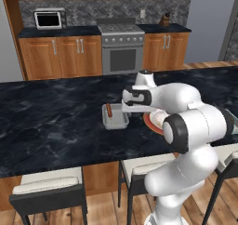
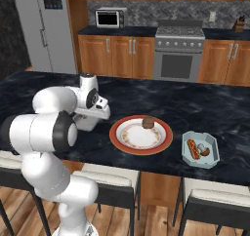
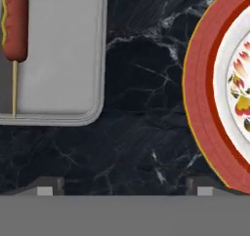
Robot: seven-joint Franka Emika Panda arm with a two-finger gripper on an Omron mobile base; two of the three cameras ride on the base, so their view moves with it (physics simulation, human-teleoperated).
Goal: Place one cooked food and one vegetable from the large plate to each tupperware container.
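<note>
The grey tupperware container (image 1: 115,122) holds a corn dog (image 1: 109,109) on a stick, which shows at the top left of the hand view as the corn dog (image 3: 14,23) in the grey tub (image 3: 63,84). My gripper (image 3: 125,190) is open and empty, above bare dark counter between that tub and the large plate (image 3: 200,98). The red-rimmed large plate (image 2: 119,143) carries one brown lump of food (image 2: 148,122) at its far edge. To its right, the pale blue tupperware container (image 2: 211,158) holds a hot dog (image 2: 192,148) and a small brown-and-white piece (image 2: 205,152).
The dark marble island (image 1: 51,122) runs across both base views, with stools (image 1: 49,184) tucked under its near edge. Behind it stand wooden cabinets, a stove (image 1: 122,47), a microwave (image 1: 48,18) and a fridge (image 2: 49,28). My own arm hides part of the plate in the left base view.
</note>
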